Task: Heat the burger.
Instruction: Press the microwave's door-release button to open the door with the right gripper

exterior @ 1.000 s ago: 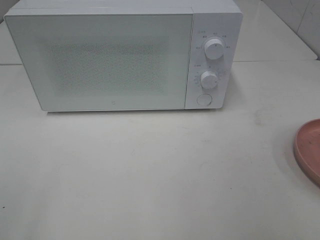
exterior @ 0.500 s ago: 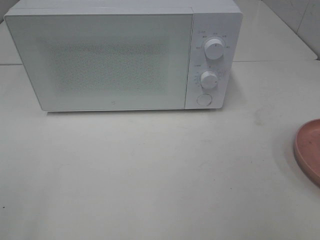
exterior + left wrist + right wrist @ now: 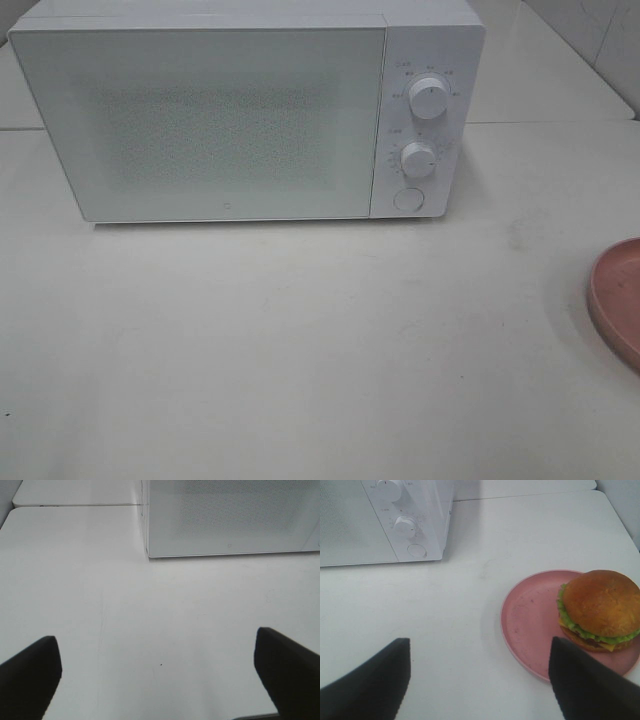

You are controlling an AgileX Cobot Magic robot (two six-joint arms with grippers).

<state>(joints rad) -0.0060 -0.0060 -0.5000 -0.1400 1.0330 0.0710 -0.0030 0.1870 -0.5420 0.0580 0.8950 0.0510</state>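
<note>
The burger (image 3: 600, 609), with golden-brown bun, green lettuce and yellow cheese, sits on the right side of a pink plate (image 3: 530, 620) in the right wrist view. My right gripper (image 3: 480, 680) hovers open over the white table, short of the plate, nothing between its fingers. In the exterior high view only the plate's rim (image 3: 612, 300) shows at the right edge; the burger is out of that view. The white microwave (image 3: 240, 110) stands at the back with its door shut. My left gripper (image 3: 157, 672) is open over bare table in front of the microwave (image 3: 230, 515).
The microwave panel carries two knobs (image 3: 428, 98) (image 3: 417, 160) and a round button (image 3: 407, 199). A table seam (image 3: 550, 122) runs behind the microwave. Neither arm shows in the exterior high view.
</note>
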